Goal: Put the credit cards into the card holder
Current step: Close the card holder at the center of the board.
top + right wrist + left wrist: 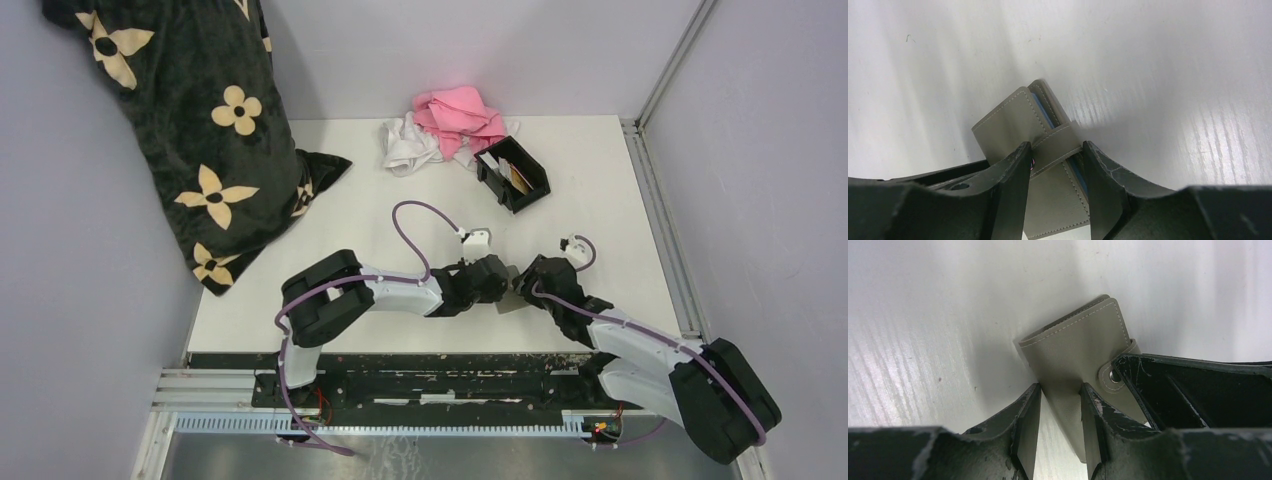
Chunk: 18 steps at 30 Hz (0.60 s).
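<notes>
Clerk: Setting: white table (350, 210), grey walls; flowered black blanket (190, 120) at left, pink and white cloths (455, 115) at the back.

Checker: And the task's things?

Clerk: A black box (512, 175) stood back right, just beside the cloths, with credit cards (517, 178) in it. The card holder, a grey wallet (1083, 340), stood near the front, well apart.

Checker: Fingers?

Clerk: The right fingers (1015, 175) gripped the wallet across its strap (1055, 145). The left fingers (1091, 420) straddled its cover; whether they pinched could not be told.

Checker: Hazards?

Clerk: The strap looked fastened. An uneven pull could twist the wallet loose. A blue edge showed inside, card or lining; anything loose might spill once the strap gave.
</notes>
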Motion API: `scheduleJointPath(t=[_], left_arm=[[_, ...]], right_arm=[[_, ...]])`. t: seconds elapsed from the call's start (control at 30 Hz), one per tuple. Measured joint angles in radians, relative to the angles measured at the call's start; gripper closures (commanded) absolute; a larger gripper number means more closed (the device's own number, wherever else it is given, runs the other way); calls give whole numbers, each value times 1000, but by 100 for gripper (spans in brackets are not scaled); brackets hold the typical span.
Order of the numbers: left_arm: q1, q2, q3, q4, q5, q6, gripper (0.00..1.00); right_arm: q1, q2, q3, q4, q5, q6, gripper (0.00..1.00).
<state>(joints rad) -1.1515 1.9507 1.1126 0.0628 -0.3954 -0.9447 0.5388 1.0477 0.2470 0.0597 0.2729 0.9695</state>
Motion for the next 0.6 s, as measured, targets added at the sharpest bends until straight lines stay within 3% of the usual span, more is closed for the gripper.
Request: scheduleJointPath(t=[0.6], left_arm=[[50,-66,-74,-23,-21,0,57]], right_arm=[[209,212,28,217,227,66,54]])
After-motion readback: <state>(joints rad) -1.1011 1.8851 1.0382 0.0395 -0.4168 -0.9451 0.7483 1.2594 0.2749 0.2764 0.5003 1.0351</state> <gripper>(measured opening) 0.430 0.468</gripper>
